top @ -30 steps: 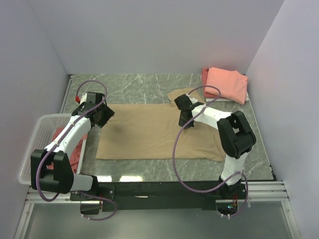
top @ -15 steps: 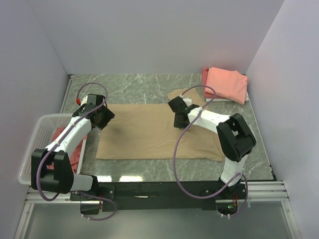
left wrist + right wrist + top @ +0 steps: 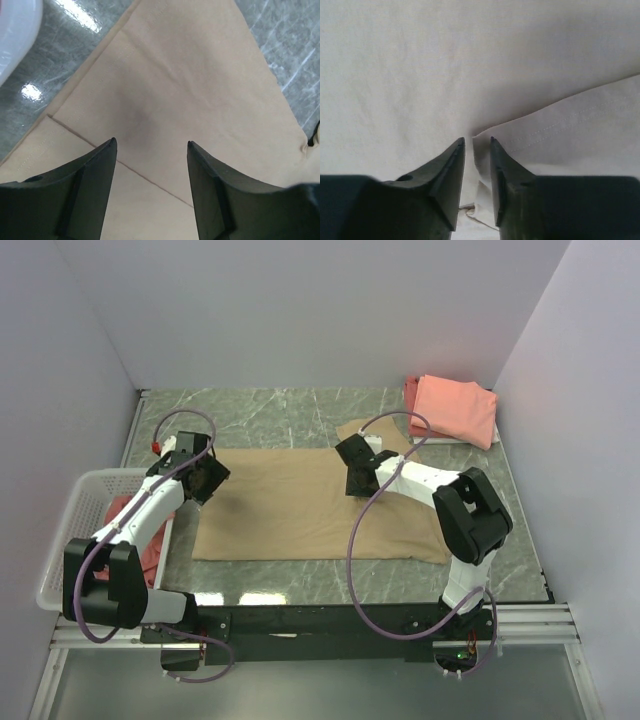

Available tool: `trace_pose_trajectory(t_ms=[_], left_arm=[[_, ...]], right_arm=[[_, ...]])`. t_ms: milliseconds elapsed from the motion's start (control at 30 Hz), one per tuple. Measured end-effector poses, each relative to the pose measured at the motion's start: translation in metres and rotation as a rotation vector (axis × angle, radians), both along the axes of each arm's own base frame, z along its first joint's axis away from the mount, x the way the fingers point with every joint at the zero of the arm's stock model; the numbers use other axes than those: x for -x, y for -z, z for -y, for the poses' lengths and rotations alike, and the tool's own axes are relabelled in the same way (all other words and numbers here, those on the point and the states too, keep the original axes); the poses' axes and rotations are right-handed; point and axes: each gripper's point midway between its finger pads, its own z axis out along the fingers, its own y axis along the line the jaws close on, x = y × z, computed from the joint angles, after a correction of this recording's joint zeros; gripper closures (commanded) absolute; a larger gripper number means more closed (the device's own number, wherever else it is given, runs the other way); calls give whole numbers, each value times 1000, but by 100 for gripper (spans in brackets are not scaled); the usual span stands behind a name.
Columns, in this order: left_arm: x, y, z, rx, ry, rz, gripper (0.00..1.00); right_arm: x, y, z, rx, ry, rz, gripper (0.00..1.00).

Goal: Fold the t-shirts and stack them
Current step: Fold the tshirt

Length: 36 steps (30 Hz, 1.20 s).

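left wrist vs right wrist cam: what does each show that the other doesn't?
Left wrist only: the left gripper open above the tan shirt, plus grey table and a corner of the white basket. Right wrist only: the right gripper opening around a fold of cloth, beside a stitched hem. Both: the tan shirt, filling most of the frame.

Top view: left arm (image 3: 140, 515) covering part of red garment (image 3: 152, 552) in basket (image 3: 62, 540).
Left wrist view: tan shirt (image 3: 190, 100) running off bottom and right edges; basket showing only as sliver at upper left corner.
Right wrist view: shirt fold disappearing into shadow between right gripper (image 3: 476, 150) fingers, low centre.
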Motion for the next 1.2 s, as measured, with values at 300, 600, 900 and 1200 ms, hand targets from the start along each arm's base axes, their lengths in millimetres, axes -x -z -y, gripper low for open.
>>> trace_pose_trajectory(t_ms=[300,600,900,1200], left_arm=[[-35,16,-16,-67,-148,-80,44],[-129,7,-39,-209,-326,-69,44],[-163,67,-43,-289,-356,-216,47],[-168,67,-44,-298,-369,-229,51]], right_arm=[[-18,-29,13,-76,27,43,42],[-78,-89,44,-229,124,182,43],[-83,-93,46,-290,113,173,43],[-88,-96,49,-322,104,180,44]])
